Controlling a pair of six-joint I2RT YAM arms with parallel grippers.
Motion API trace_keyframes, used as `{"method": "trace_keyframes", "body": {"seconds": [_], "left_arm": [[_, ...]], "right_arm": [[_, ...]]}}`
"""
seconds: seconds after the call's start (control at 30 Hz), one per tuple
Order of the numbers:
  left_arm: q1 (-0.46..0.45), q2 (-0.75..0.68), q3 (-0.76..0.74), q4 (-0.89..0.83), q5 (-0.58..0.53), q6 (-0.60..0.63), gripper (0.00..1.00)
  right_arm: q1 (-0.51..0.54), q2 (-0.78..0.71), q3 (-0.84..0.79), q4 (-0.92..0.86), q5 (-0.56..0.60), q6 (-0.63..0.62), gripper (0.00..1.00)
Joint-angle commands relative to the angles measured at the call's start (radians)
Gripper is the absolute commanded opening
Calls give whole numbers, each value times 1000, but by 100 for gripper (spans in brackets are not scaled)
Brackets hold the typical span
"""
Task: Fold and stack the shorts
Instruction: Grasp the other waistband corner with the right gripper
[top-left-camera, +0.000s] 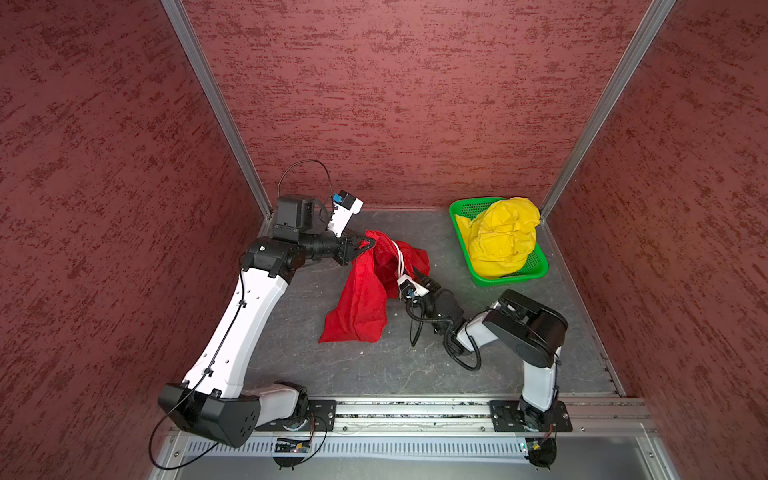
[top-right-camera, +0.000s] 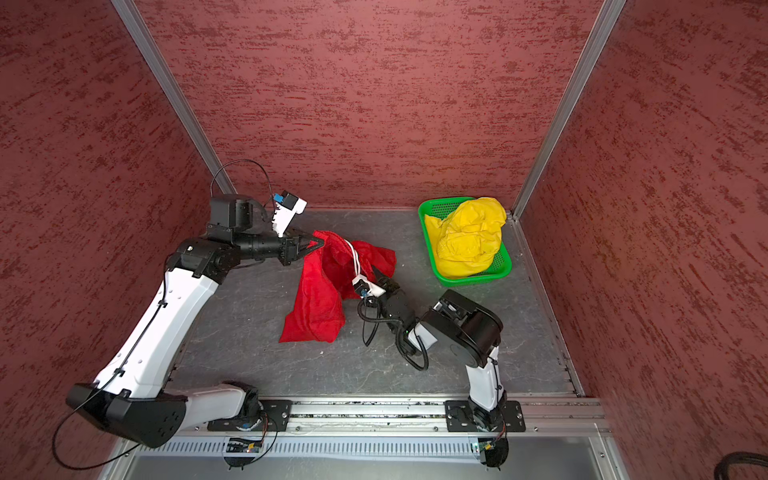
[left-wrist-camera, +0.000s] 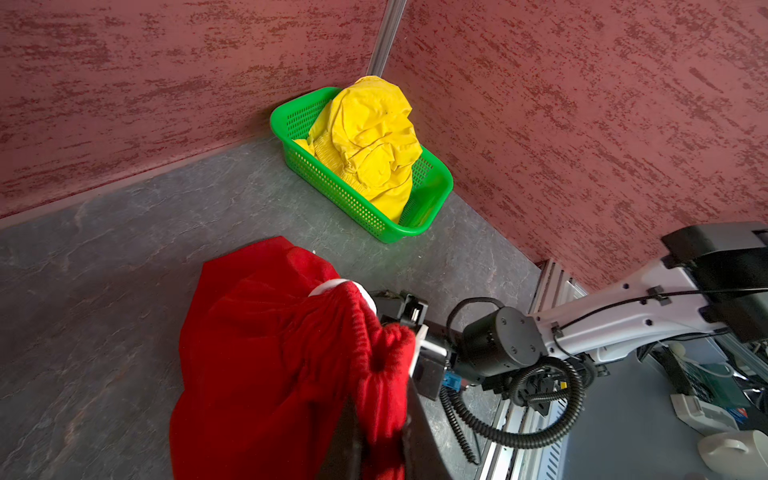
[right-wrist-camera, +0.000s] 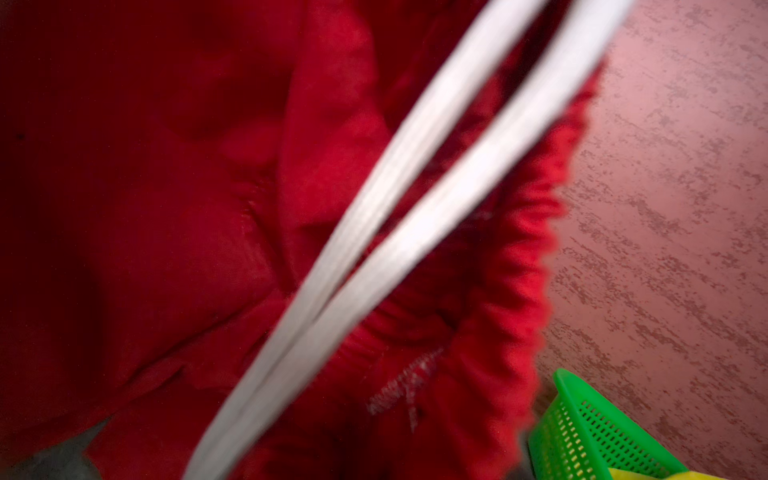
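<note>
The red shorts (top-left-camera: 365, 299) (top-right-camera: 320, 299) hang partly lifted over the grey table, one leg trailing on it. My left gripper (top-left-camera: 368, 242) (left-wrist-camera: 380, 395) is shut on their gathered waistband at the far left. Two strands of white drawstring (top-left-camera: 400, 257) (right-wrist-camera: 415, 208) run down toward my right gripper (top-left-camera: 419, 275) (top-right-camera: 380, 274), which is pushed into the cloth at the waistband's near side. Red cloth (right-wrist-camera: 166, 208) fills the right wrist view and hides the jaws. The yellow shorts (top-left-camera: 503, 237) (left-wrist-camera: 370, 137) lie crumpled in the basket.
The green perforated basket (top-left-camera: 515, 278) (left-wrist-camera: 332, 187) (right-wrist-camera: 590, 432) stands in the far right corner against the red walls. The bare grey table (top-left-camera: 374, 365) stretches in front of the red shorts, with a metal rail (top-left-camera: 415, 409) along its near edge.
</note>
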Motion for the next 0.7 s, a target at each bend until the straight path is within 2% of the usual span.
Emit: {"method": "trace_keyframes", "body": {"seconds": [0.0, 0.13, 0.4, 0.53, 0.67], "left_arm": [[20, -6, -15, -1, -20, 17, 2], [42, -16, -20, -17, -38, 27, 3], [81, -42, -45, -16, -61, 34, 2], [81, -48, -60, -16, -61, 38, 3], [81, -57, -71, -27, -106, 52, 3]], "right_arm": [[-30, -101, -28, -37, -76, 78, 28], [-69, -205, -50, -148, -187, 141, 18], [-159, -345, -14, -420, -390, 237, 13], [-195, -356, 0, -461, -455, 274, 10], [-247, -404, 1, -504, -535, 328, 12]]}}
